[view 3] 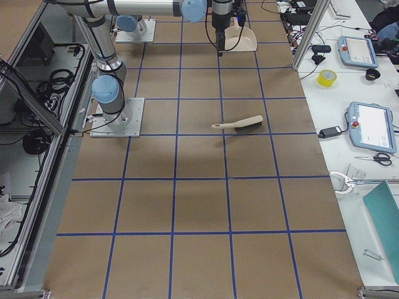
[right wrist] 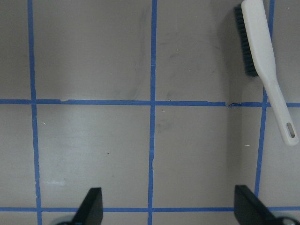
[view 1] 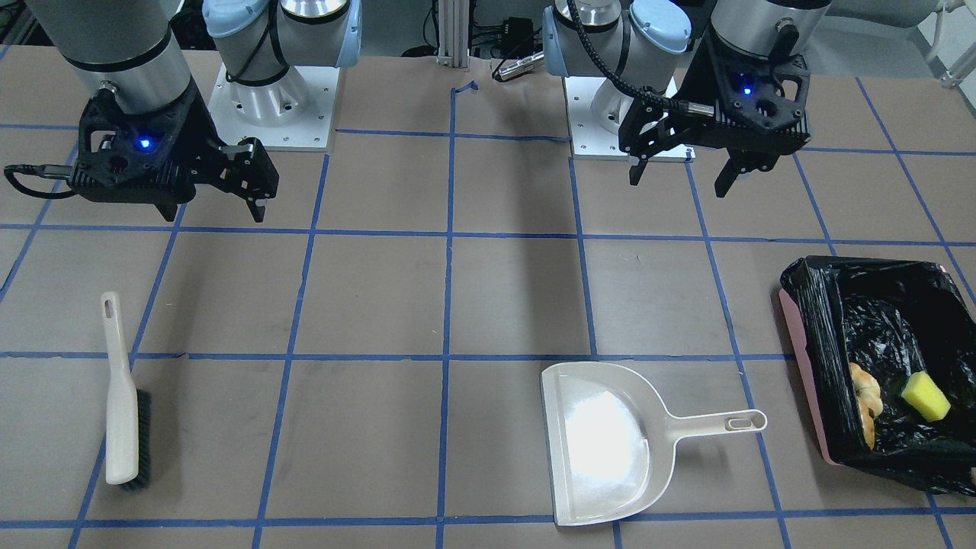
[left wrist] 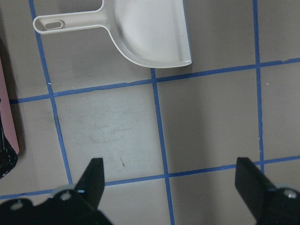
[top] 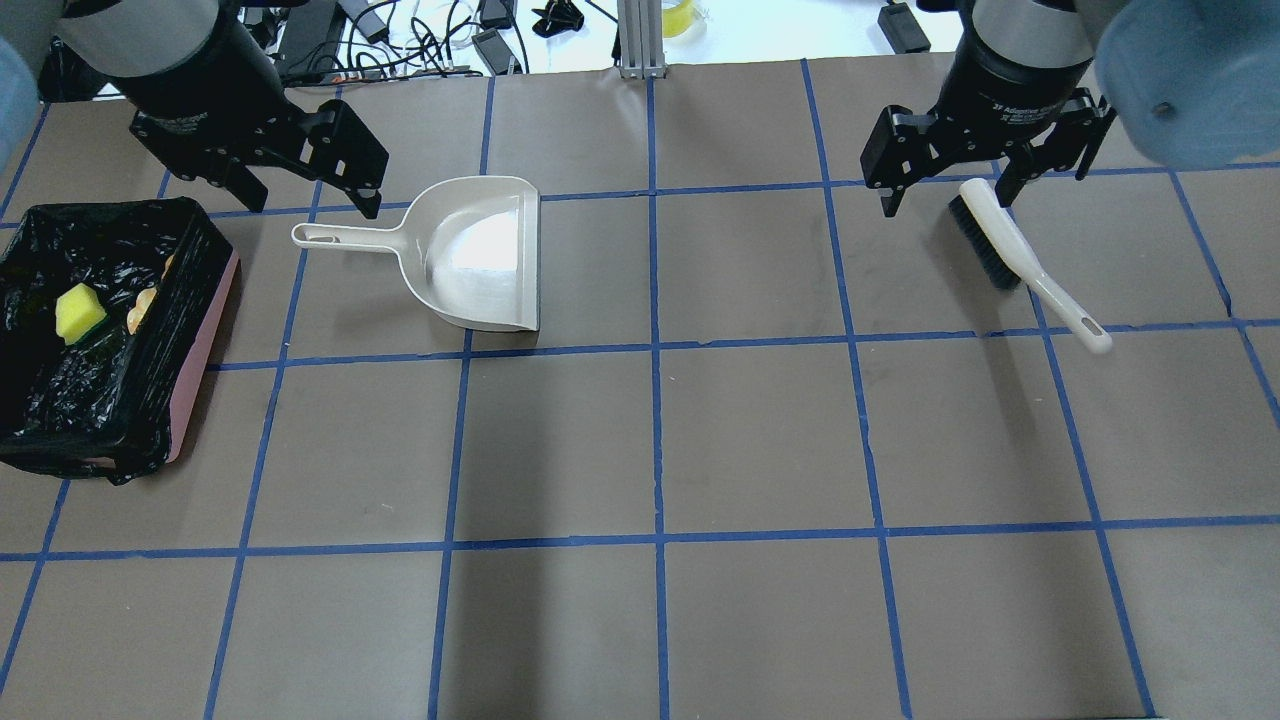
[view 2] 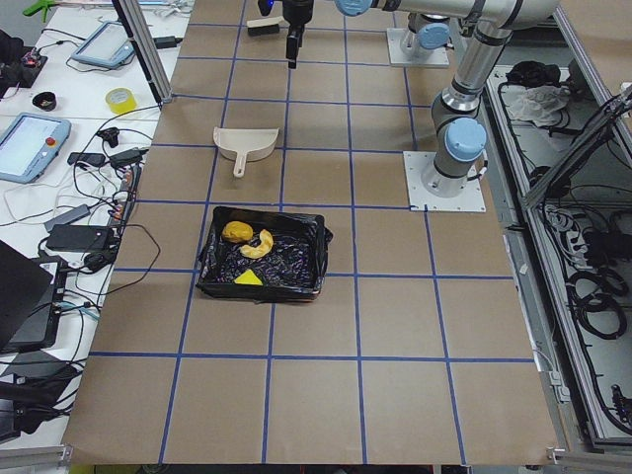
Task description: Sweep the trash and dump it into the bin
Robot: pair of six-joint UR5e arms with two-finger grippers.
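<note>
- Black-lined bin [view 1: 812, 320] at the table's left end held the trash [view 1: 926, 396], so dumping looked done.
- Left gripper [view 1: 681, 181] and right gripper [view 1: 213, 212] hung spread and empty, judged finished; dustpan [view 1: 602, 450] and brush [view 1: 122, 404] lay unheld.

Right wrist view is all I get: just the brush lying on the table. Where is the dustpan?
Observer: The dustpan lies empty and unheld on the robot's left side.
Operator: And the trash?
Observer: Three pieces of trash lie in the bin.
Operator: Left gripper?
Observer: The left gripper is open and holds nothing.
</note>
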